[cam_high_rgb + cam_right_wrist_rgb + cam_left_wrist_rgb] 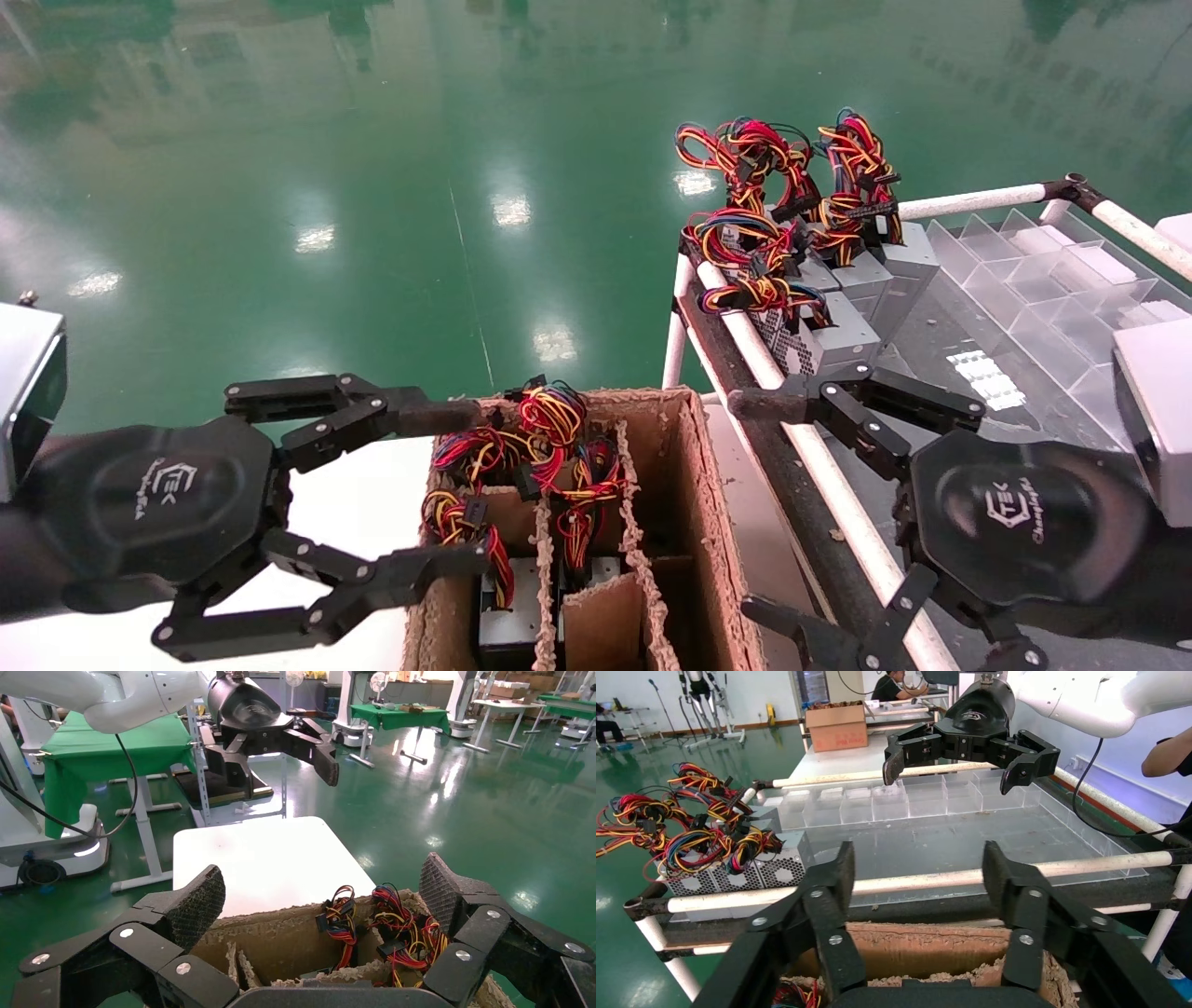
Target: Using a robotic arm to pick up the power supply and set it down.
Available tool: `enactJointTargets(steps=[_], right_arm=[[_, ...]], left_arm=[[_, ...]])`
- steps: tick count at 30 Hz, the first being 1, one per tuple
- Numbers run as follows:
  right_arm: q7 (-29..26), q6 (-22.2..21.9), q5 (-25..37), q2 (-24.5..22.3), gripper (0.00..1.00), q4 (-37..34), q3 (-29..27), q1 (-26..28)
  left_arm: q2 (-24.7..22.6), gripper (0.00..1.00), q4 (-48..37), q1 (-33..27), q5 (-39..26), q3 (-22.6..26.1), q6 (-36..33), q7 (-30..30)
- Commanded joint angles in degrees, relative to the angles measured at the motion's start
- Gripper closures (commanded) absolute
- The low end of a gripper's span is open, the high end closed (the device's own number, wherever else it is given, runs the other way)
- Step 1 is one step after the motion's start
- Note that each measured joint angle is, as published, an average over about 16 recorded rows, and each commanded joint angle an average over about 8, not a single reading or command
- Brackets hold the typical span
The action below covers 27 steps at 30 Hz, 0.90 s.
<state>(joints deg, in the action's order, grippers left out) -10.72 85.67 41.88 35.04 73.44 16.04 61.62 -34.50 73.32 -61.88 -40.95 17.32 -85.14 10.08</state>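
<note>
Your left end effector (pixel 466 485) hovers wide open and empty at the left edge of the cardboard box (pixel 708 522). The power supply (pixel 507 620) sits inside the box, just beside its fingertips. Your right end effector (pixel 759 508) is also open, empty, over the rack's rail (pixel 792 410).

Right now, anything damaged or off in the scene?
Yes: the cardboard box holding power supplies has ragged, torn rims and dividers. Wire bundles spill tangled over the top. Both the left gripper and right gripper are open.
</note>
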Motion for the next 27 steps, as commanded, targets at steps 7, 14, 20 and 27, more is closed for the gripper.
enactJointTargets(steps=[7,14,20,27], right_arm=[[0.0,0.0,0.0,0.0,0.0,0.0,0.0,0.0],[0.0,0.0,0.0,0.0,0.0,0.0,0.0,0.0],[0.0,0.0,0.0,0.0,0.0,0.0,0.0,0.0],[0.0,0.0,0.0,0.0,0.0,0.0,0.0,0.0]], left_arm=[[0.0,1.0,0.0,0.0,0.0,0.0,0.0,0.0],[0.0,1.0,0.0,0.0,0.0,0.0,0.0,0.0],[0.0,1.0,0.0,0.0,0.0,0.0,0.0,0.0],[0.0,0.55,0.0,0.0,0.0,0.0,0.0,0.0]])
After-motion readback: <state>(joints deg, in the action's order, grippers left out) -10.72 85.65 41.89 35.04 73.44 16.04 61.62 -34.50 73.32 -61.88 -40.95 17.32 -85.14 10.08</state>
